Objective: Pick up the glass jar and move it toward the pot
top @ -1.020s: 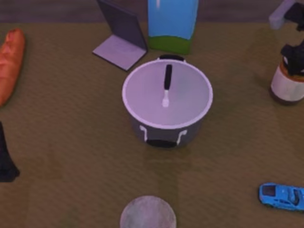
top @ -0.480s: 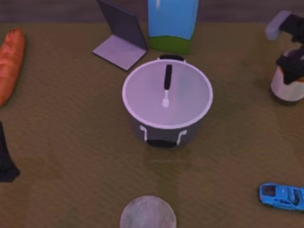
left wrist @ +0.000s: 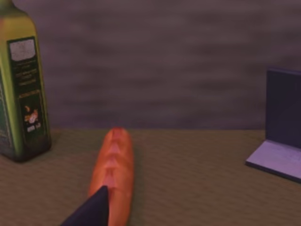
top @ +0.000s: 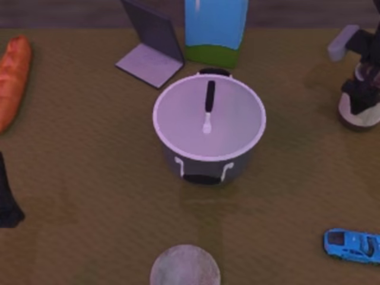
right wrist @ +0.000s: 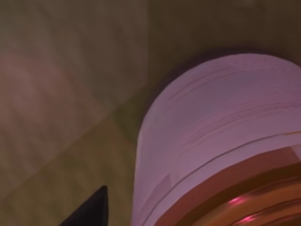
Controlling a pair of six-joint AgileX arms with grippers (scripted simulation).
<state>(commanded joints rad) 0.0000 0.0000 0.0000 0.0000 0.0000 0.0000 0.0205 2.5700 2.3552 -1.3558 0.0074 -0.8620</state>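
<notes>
While my right gripper straddles the glass jar, jaw state unclear, it should pinch squarely below the lid before lifting toward the pot.

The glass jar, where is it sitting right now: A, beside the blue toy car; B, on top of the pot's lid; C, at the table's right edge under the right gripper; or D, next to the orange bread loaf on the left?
C: the glass jar stands at the table's right edge with the right gripper over it, apart from the pot.
</notes>
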